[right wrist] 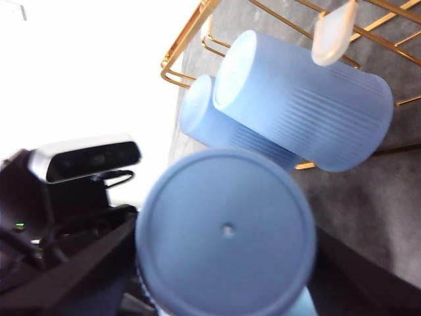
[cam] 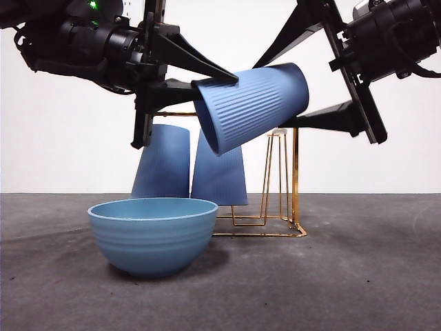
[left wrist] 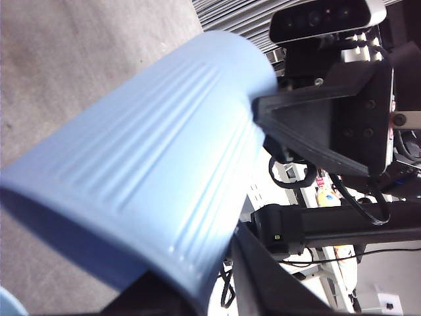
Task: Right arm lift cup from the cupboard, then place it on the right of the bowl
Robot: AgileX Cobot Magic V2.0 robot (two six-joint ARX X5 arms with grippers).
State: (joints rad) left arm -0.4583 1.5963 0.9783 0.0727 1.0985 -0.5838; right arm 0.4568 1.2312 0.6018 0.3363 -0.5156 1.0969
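Both pincers grip the ribbed blue tumbler cup [cam: 251, 103] tilted in mid-air in front of the gold wire rack [cam: 279, 183] – left pincer [cam: 207, 79] at its rim, right pincer [cam: 313, 114] at its base – behind the wide blue-teal bowl [cam: 153, 234] on the grey bench [cam: 358, 276], 2 like cups [cam: 189, 169] racked

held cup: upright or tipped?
Tipped. The cup lies nearly on its side in the air in front of the rack, mouth low toward the left gripper, base toward the right gripper.
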